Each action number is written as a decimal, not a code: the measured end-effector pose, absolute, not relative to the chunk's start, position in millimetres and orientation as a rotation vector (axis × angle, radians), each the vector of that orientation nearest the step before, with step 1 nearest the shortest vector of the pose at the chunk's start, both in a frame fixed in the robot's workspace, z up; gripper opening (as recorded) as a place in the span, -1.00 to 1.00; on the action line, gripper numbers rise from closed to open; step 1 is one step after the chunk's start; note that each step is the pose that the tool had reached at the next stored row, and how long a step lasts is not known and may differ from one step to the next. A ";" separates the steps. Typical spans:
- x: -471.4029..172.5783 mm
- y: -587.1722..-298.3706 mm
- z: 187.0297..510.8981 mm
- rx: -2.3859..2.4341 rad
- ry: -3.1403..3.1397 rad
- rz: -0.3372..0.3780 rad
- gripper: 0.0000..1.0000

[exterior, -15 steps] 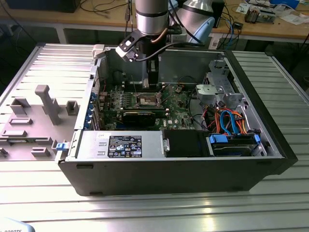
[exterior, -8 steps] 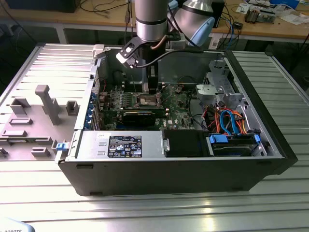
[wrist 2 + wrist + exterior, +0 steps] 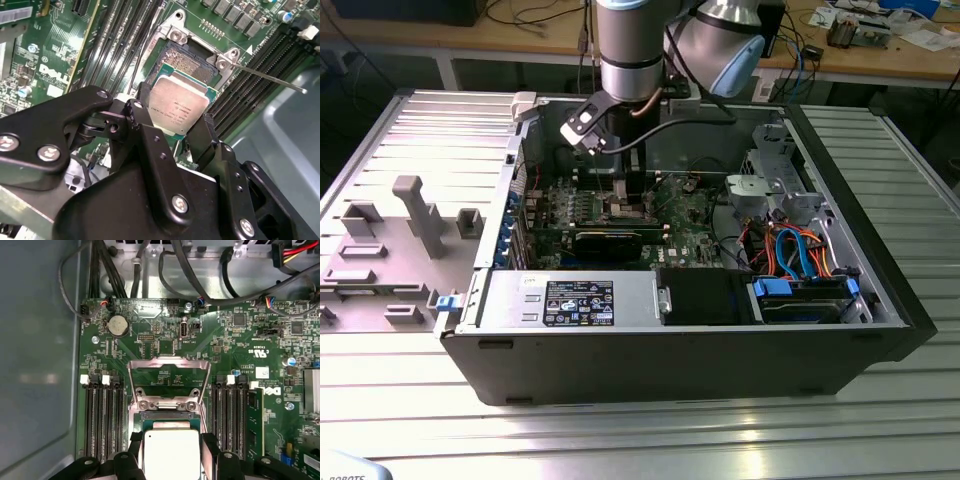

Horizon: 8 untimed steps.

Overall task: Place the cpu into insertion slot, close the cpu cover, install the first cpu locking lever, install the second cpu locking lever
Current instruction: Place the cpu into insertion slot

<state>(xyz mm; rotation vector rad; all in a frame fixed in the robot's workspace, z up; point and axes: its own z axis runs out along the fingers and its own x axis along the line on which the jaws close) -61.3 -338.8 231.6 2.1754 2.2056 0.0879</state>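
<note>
**Grey moulded fixture** (image 3: 395, 250). On the ribbed metal table, at the exterior view's left, well apart from the work. Matte plastic with upright blocks.

**Computer case** (image 3: 670, 360). Dark sheet steel, side open. The green motherboard (image 3: 695, 225) lies flat on its floor.

**Gripper** (image 3: 625, 195). Reaches straight down into the case over the board. Black jointed fingers (image 3: 206, 137) are clenched on two opposite edges of the cpu.

**Cpu** (image 3: 171, 450). A flat square with a dull silver-grey lid and a thin green rim, held between the fingers. By the look of it, it is held just over the near part of the socket and not yet seated.

**Insertion slot** (image 3: 192, 61). Dark pin field inside a pale metal rim. It lies directly ahead of the fingertips and partly under the chip's far edge. The chip is square, with no long axis, and its sides run roughly parallel to the rim.

**Cpu cover** (image 3: 168, 363). Thin silvery frame, swung up and open on the far side of the slot.

**Locking lever** (image 3: 265, 76). Thin steel rod angled away from a socket corner, unlatched.

**Memory slots** (image 3: 102, 420). Long, narrow and black, flanking the socket.

**Drive bay** (image 3: 795, 255). At the exterior view's right, with orange and blue cables.
</note>
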 end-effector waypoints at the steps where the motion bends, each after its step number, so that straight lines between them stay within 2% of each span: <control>1: -61.3 -338.8 228.3 2.175 2.206 0.088 0.08; 8: -61.3 -338.8 220.5 2.175 2.205 0.087 0.08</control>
